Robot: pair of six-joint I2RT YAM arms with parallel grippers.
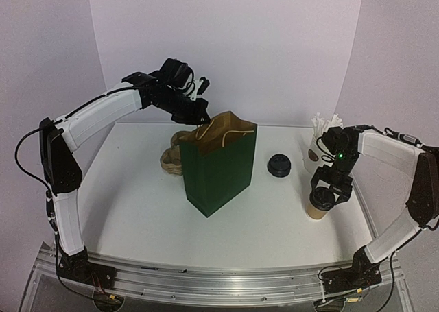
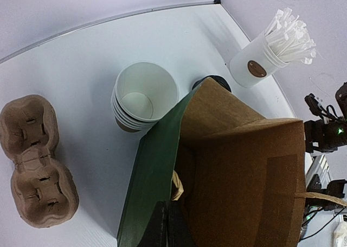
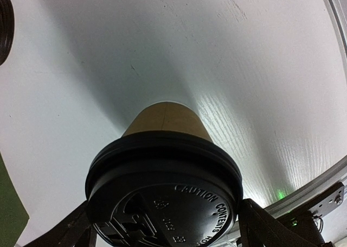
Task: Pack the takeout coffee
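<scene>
So the takeout coffee is standing upright on the white table, over on the right side near the front edge and well apart from the green paper bag in the middle. The right gripper is right on top of it, jaws spread wide with one finger on each side of the black dome lid. From the wrist view it doesn't look clamped, though I can't say if the pads touch the lid.

Meanwhile the left gripper is clenched on the top edge of the bag, and the bag's mouth is open with the brown inside showing.

Other stuff: a loose black lid lies between the bag and the coffee, a white cup of wrapped sticks is behind the coffee, and a stack of lidless cups plus a pulp cup carrier sit behind the bag.
</scene>
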